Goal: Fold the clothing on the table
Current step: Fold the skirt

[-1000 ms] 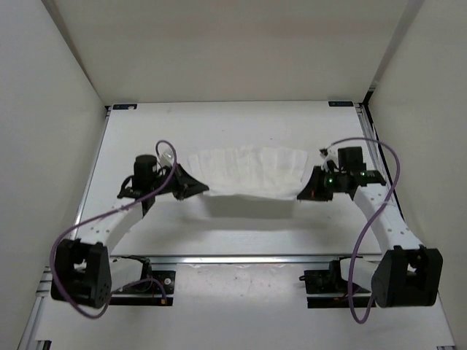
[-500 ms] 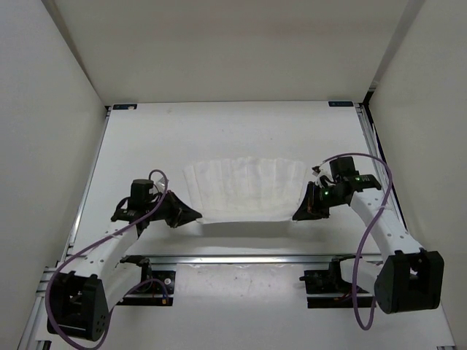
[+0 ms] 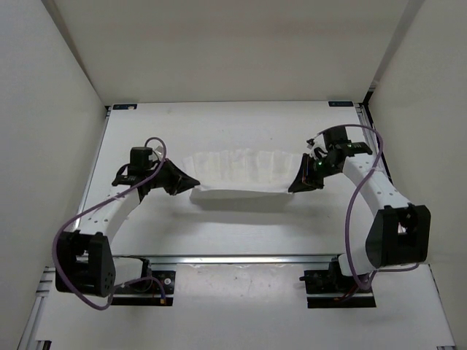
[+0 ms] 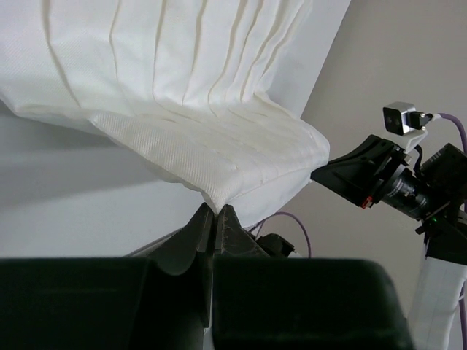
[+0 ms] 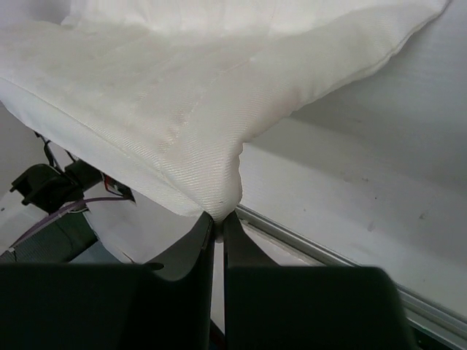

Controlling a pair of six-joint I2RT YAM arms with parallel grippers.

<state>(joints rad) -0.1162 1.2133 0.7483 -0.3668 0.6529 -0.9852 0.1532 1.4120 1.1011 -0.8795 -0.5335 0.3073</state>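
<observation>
Above table (image 3: 233, 131): ribbed white clothing (image 3: 244, 169) w/ pleats

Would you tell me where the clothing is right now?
In the top view, the clothing spans the middle of the table, stretched between the left claw and right claw, each pinching a corner.

The clothing (image 3: 241, 169) is plain white with a fine, faintly ribbed weave and parallel creases, and it looks slightly creamier in the right wrist view. The desk (image 3: 241, 131) is matte white, edged by silver rails (image 3: 241, 258) with small black corner marks (image 3: 124, 106). The left claw (image 3: 194, 182) and right claw (image 3: 292, 190) are black, and the cables (image 3: 62, 240) are purple.
</observation>
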